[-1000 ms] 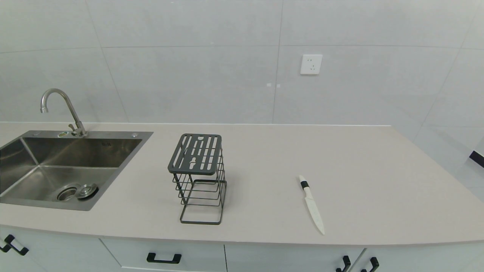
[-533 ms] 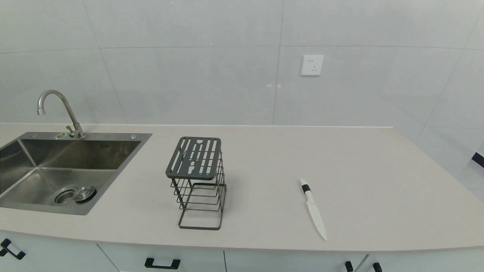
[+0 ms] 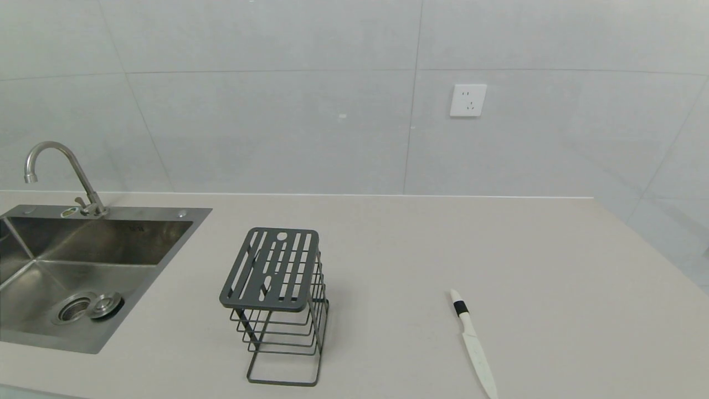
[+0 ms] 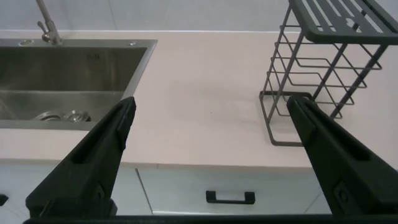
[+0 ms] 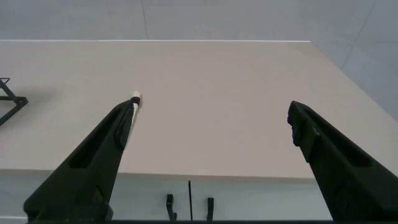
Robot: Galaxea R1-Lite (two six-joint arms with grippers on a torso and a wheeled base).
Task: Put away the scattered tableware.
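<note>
A white knife (image 3: 472,341) with a black band lies flat on the beige counter (image 3: 498,249), near its front edge on the right. A dark wire knife rack (image 3: 274,299) with a slotted top stands left of the knife, at mid-counter. My left gripper (image 4: 211,102) is open and holds nothing, out in front of the counter edge, facing the rack (image 4: 323,74) and the sink. My right gripper (image 5: 212,107) is open with nothing between its fingers, also in front of the counter. The knife's handle end (image 5: 135,97) peeks out beside one finger (image 5: 93,162).
A steel sink (image 3: 33,310) with a curved faucet (image 3: 61,172) is set into the counter at the left. A wall socket (image 3: 468,100) sits on the tiled wall behind. Cabinet drawers with black handles (image 4: 230,197) run below the counter edge.
The whole head picture has shifted: counter, rack and knife sit lower and larger, so the camera has moved closer. Rack and knife keep their places on the counter.
</note>
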